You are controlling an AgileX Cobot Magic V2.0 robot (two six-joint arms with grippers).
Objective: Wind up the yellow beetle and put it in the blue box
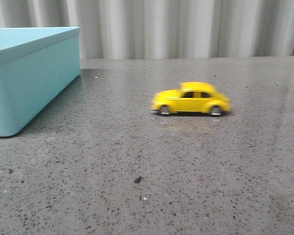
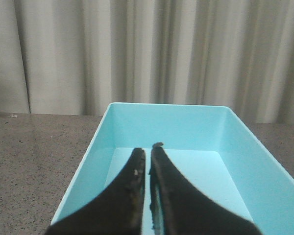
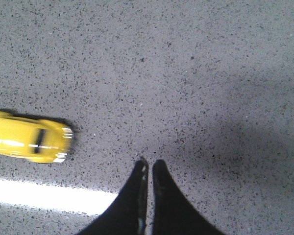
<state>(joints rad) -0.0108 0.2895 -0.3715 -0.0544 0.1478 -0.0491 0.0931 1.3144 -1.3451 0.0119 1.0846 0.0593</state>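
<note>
The yellow beetle (image 1: pixel 191 99) stands on its wheels on the grey speckled table, right of centre, blurred as if rolling. It also shows in the right wrist view (image 3: pixel 27 142), apart from my right gripper (image 3: pixel 150 164), which is shut and empty above bare table. The blue box (image 1: pixel 24 73) stands at the far left of the table. In the left wrist view the box (image 2: pixel 245 147) is open and looks empty, and my left gripper (image 2: pixel 147 149) hangs shut and empty over its near end. Neither gripper shows in the front view.
A pale pleated curtain (image 1: pixel 186 27) runs behind the table's far edge. A small dark speck (image 1: pixel 137 179) lies on the table in front of the car. A bright strip of reflected light (image 3: pixel 49 196) lies on the table near my right gripper.
</note>
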